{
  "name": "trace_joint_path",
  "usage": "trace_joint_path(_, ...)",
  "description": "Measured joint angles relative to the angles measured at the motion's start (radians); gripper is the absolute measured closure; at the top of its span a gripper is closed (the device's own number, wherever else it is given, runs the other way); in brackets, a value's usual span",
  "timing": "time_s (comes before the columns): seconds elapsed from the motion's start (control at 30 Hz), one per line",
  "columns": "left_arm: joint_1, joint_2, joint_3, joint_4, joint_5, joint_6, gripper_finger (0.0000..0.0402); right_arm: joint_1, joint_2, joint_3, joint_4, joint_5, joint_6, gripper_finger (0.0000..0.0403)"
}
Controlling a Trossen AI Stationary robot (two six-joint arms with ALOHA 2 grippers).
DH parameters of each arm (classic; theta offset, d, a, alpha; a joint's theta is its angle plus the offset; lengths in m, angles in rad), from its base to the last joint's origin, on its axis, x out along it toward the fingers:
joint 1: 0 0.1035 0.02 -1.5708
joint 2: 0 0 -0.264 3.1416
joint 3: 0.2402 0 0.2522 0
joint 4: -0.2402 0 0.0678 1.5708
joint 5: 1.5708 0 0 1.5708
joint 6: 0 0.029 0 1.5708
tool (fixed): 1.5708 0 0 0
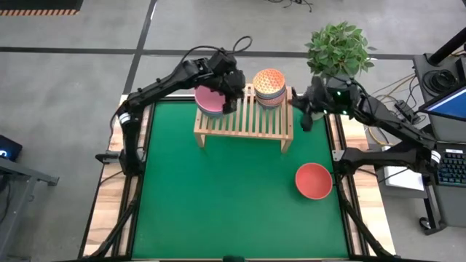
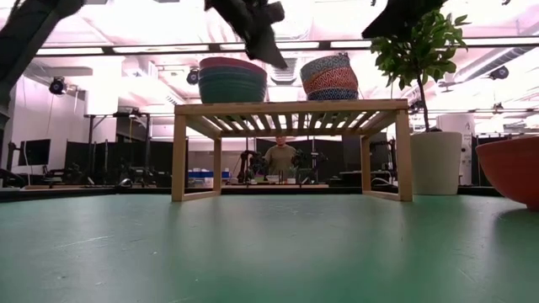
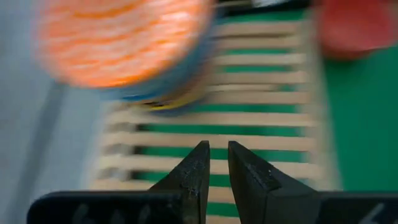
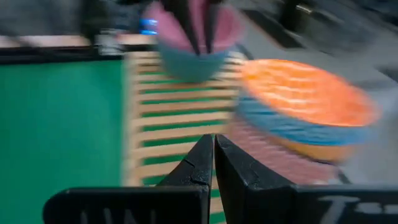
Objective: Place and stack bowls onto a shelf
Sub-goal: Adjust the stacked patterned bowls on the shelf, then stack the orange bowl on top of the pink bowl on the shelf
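The shelf (image 1: 241,118) stands at the table's far middle. On its left end sits a stack of larger bowls (image 1: 210,101), the pink one on top (image 2: 232,64). Toward its right end sits a stack of smaller bowls (image 1: 269,86), the orange patterned one on top (image 4: 298,93). A red bowl (image 1: 314,180) rests on the green mat at the right. My left gripper (image 3: 216,149) hovers above the slats between the two stacks. Its fingers are slightly apart with nothing between them. My right gripper (image 4: 213,140) is shut and empty, in the air off the shelf's right end (image 1: 306,118).
A potted plant (image 1: 337,49) in a white pot (image 2: 436,160) stands just past the shelf's far right corner, close to my right arm. The green mat (image 1: 218,196) spreads in front of the shelf. A person (image 2: 280,158) sits in the room beyond the table.
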Motion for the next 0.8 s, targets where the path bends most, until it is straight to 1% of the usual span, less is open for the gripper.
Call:
trace_joint_path(0.03,-0.001,-0.019,-0.02,-0.012,0.073,-0.001,0.0363,0.0,-0.022,-0.033,0.015,-0.059,-0.015,0.0394)
trace_joint_path(0.1,-0.008,-0.07,-0.102,0.012,0.213,0.0,0.0363,0.0,-0.072,-0.119,0.079,-0.142,-0.021,0.0394)
trace_joint_path(0.13,-0.013,-0.1,-0.16,0.041,0.251,-0.001,0.0363,0.0,-0.095,-0.167,0.122,-0.164,-0.021,0.0394)
trace_joint_path(0.2,-0.031,-0.171,-0.287,0.127,0.248,-0.017,0.0364,0.0,-0.141,-0.265,0.186,-0.168,-0.016,0.0394)
trace_joint_path(0.3,-0.06,-0.297,-0.472,0.278,0.189,-0.064,0.0364,0.0,-0.195,-0.384,0.274,-0.172,0.009,0.0394)
trace_joint_path(0.4,-0.081,-0.423,-0.624,0.407,0.18,-0.124,0.0364,0.0,-0.232,-0.456,0.36,-0.175,0.055,0.0394)
trace_joint_path(0.5,-0.097,-0.541,-0.743,0.485,0.177,-0.159,0.0364,0.0,-0.247,-0.482,0.393,-0.175,0.095,0.0394)
trace_joint_path(0.6,-0.108,-0.653,-0.835,0.533,0.177,-0.171,0.0364,0.002,-0.249,-0.481,0.397,-0.194,0.141,0.0394)
trace_joint_path(0.67,-0.118,-0.727,-0.89,0.532,0.177,-0.171,0.0364,0.008,-0.248,-0.48,0.395,-0.234,0.173,0.0394)
trace_joint_path(0.73,-0.132,-0.798,-0.949,0.544,0.177,-0.174,0.0364,0.023,-0.248,-0.478,0.388,-0.303,0.201,0.0394)
trace_joint_path(0.8,-0.144,-0.862,-1.011,0.593,0.177,-0.184,0.0364,0.044,-0.248,-0.464,0.381,-0.346,0.243,0.0394)
